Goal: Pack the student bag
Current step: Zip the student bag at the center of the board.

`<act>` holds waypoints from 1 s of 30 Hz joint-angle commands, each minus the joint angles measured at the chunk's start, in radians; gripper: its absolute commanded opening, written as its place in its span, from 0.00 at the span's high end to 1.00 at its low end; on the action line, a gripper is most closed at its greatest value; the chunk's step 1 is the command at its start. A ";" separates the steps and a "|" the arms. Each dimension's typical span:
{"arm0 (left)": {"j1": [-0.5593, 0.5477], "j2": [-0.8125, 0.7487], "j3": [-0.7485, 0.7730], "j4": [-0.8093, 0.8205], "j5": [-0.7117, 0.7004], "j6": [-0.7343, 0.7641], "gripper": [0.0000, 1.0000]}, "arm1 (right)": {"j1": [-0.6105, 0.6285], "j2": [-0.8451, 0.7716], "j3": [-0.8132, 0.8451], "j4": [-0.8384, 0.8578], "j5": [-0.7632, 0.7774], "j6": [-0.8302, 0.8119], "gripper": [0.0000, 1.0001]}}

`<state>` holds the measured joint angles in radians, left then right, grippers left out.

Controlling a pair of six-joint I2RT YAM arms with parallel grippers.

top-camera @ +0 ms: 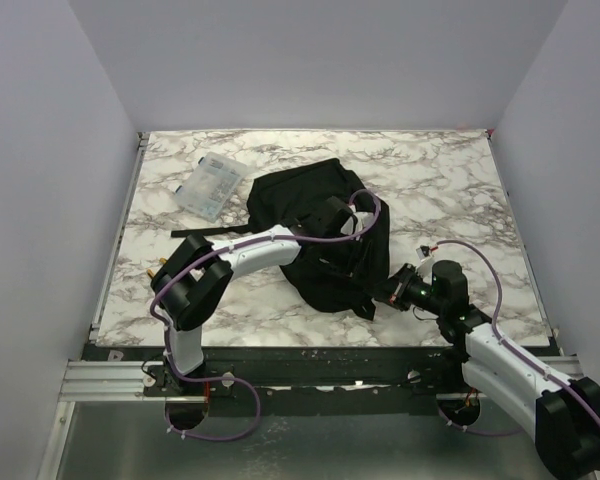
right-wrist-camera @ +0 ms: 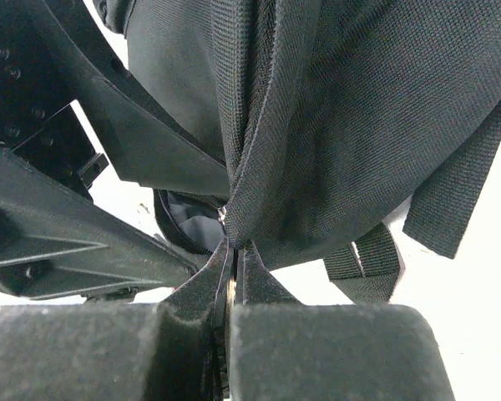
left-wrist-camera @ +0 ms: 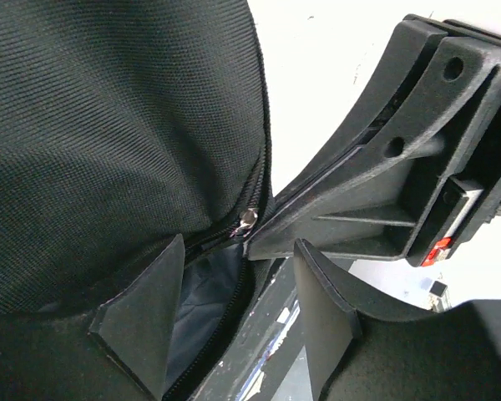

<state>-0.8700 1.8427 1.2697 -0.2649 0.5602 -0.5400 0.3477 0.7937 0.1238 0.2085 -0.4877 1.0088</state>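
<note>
The student bag (top-camera: 302,200) lay mid-desk (top-camera: 460,200). My right fingers (right-wrist-camera: 252,284) were clamped on a fold of its fabric at the near-right edge. My left fingers (left-wrist-camera: 169,271) were spread apart at the zip opening, gripping nothing. The clear plastic case (top-camera: 210,185) sat far left, just beside the bag.

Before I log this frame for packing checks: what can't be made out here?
Inside the student bag: top view, covered by its fabric and the left arm; left wrist shows only some grey lining.
Contents of the clear case: top view, too small.
How far the zipper opens: left wrist, cut by the bottom edge.
</note>
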 commanded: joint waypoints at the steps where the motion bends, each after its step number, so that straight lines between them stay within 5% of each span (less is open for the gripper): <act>1: 0.006 0.012 0.018 0.001 0.020 0.047 0.45 | 0.006 0.000 -0.011 0.011 -0.019 -0.016 1.00; 11: 0.006 0.014 -0.070 0.178 0.209 -0.007 0.62 | 0.007 0.016 -0.010 0.026 -0.027 -0.010 1.00; 30: 0.045 0.029 -0.095 0.208 0.176 -0.077 0.91 | 0.006 0.000 -0.010 0.018 -0.039 0.002 1.00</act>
<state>-0.8314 1.8519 1.1690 -0.0990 0.7155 -0.5980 0.3477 0.8047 0.1238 0.2153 -0.4942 1.0107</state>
